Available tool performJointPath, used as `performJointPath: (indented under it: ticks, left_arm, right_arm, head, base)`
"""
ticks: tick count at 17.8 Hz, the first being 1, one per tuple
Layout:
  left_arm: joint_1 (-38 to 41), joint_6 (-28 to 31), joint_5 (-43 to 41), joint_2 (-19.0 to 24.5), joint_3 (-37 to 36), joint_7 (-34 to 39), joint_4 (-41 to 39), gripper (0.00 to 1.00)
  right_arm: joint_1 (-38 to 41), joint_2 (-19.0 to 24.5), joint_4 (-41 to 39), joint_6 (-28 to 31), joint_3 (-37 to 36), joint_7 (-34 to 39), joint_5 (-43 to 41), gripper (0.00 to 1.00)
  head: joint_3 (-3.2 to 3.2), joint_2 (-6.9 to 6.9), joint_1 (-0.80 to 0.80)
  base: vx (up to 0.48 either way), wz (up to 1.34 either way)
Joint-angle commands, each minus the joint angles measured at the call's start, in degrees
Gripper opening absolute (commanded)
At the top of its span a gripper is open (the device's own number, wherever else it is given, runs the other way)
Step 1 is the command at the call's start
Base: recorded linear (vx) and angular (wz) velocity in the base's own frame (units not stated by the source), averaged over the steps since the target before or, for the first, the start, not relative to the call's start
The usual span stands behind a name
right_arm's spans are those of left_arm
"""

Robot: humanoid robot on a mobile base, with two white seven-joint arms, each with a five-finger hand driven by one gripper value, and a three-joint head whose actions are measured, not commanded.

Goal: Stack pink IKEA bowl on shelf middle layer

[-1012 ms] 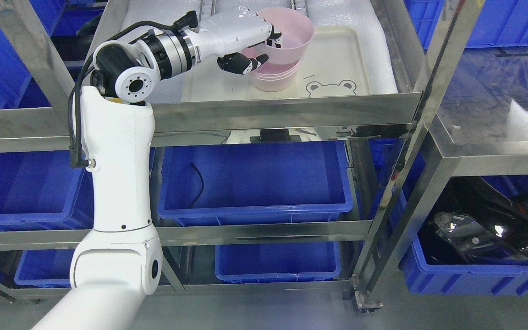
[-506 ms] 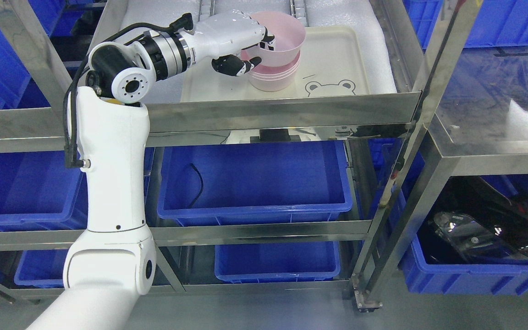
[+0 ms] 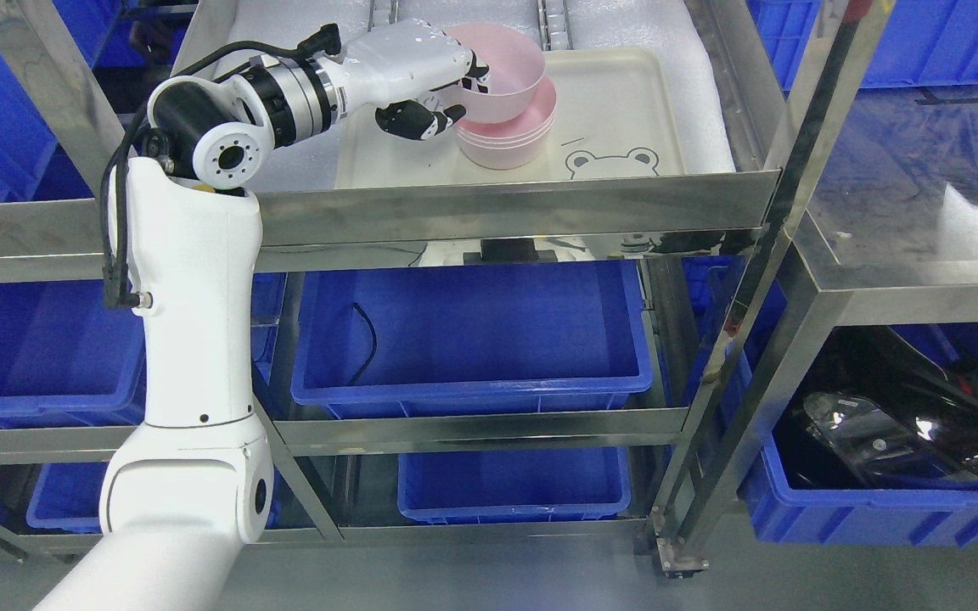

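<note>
I am seeing my left hand (image 3: 421,81) gripping the rim of a pink bowl (image 3: 502,72), fingers inside and thumb outside. The bowl is tilting, its base held above the stack of pink bowls (image 3: 510,136) just below the fingers, on the cream bear tray (image 3: 625,119).

**Left arm: visible hardware**

Left arm (image 3: 192,339) has glossy white shells, rounded at the joints. Black elbow joint housing with a white round cap (image 3: 230,159) ringed by small screw holes. Silver-and-black banded wrist (image 3: 294,89). Black cable (image 3: 115,212) runs externally along the arm. Left hand (image 3: 421,72): white back, black fingers.
</note>
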Motion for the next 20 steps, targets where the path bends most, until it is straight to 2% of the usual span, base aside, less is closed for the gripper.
performJointPath:
  ticks: [1,12,13,14,15,16,18,20]
  left_arm:
    - [-0.8,0.0,-0.1,-1.4,-1.4,0.1,2.5,0.08]
    - [-0.4,0.0,-1.3,-1.0,-2.9,0.7,3.5,0.10]
    - [-0.4,0.0,-1.3,-1.0,-2.8,0.7,3.9,0.14]
    - [-0.5,0.0,-1.3,-1.0,-2.8,0.8,4.1,0.26]
    - [-0.6,0.0,-1.3,-1.1,-2.8,0.9,4.1,0.46]
    - [-0.7,0.0,-1.3,-1.3,-2.6,0.9,4.2,0.59]
    - [-0.9,-0.1,-1.1,-2.2,-2.3,2.3,4.5,0.69]
    - [-1.9,0.2,-0.4,-2.7,-1.8,6.8,4.5,0.78]
  right_arm:
    - [1.3,-1.0,-1.0,0.0,0.0,0.0,0.0,1.00]
    - [1.3,-1.0,-1.0,0.0,0.0,0.0,0.0,1.00]
    - [1.3,-1.0,-1.0,0.0,0.0,0.0,0.0,1.00]
    - [1.3,-1.0,-1.0,0.0,0.0,0.0,0.0,1.00]
    - [1.3,-1.0,-1.0,0.0,0.0,0.0,0.0,1.00]
    - [1.3,-1.0,-1.0,0.0,0.0,0.0,0.0,1.00]
    - [1.3,-1.0,-1.0,0.0,0.0,0.0,0.0,1.00]
    - [1.3,-1.0,-1.0,0.0,0.0,0.0,0.0,1.00]
  head:
    - [0.00,0.00,0.00]
    - [0.00,0.00,0.00]
    - [0.00,0.00,0.00]
    - [0.00,0.00,0.00]
    - [0.00,0.00,0.00]
    - [0.00,0.00,0.00]
    - [0.00,0.00,0.00]
    - [0.00,0.00,0.00]
  base:
    - [0.000,0.00]
    - [0.000,0.00]
    - [0.000,0.00]
    - [0.000,0.00]
    - [0.000,0.00]
    - [0.000,0.00]
    - [0.000,0.00]
    - [0.000,0.00]
